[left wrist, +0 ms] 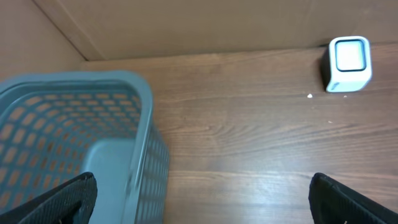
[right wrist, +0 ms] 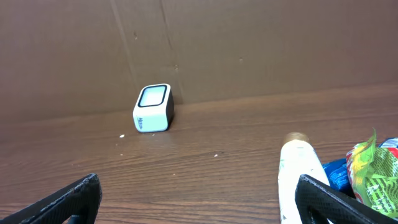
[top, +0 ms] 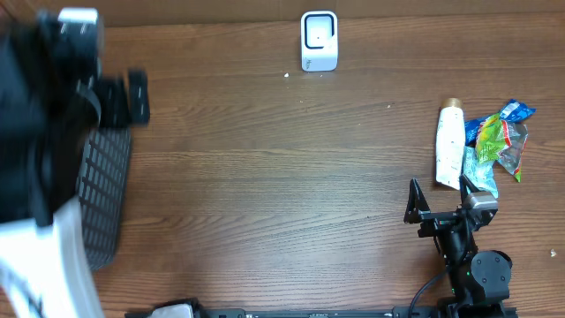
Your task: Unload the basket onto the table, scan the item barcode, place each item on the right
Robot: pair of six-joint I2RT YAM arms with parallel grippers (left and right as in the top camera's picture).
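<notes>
The right fingers (right wrist: 339, 202) stand spread wide with nothing between them, low over the brown wooden bench (top: 265, 177) at its right front. From the right wrist, the near end of a white bottle (right wrist: 298, 174) shows just inside one finger; whether they touch cannot be told. The bottle lies flat, its brown cap pointing toward the cardboard wall (right wrist: 249, 43) at the back. A heap of crumpled snack packets (right wrist: 373, 174), green and blue, presses against the bottle's right side.

The left fingers (left wrist: 62, 199) are likewise wide apart and empty, held high at the far left of the bench. Under one of them sits a grey-blue mesh basket (left wrist: 74, 124), its corner rim reaching toward the middle of the left wrist view; bare wood lies under the other. From overhead the left arm is a dark blur over the basket, so its exact pose there cannot be made out.

The white barcode scanner (top: 319, 40) stands upright at the back centre of the bench, close to the cardboard wall and well apart from both arms, the bottle and the packets.
</notes>
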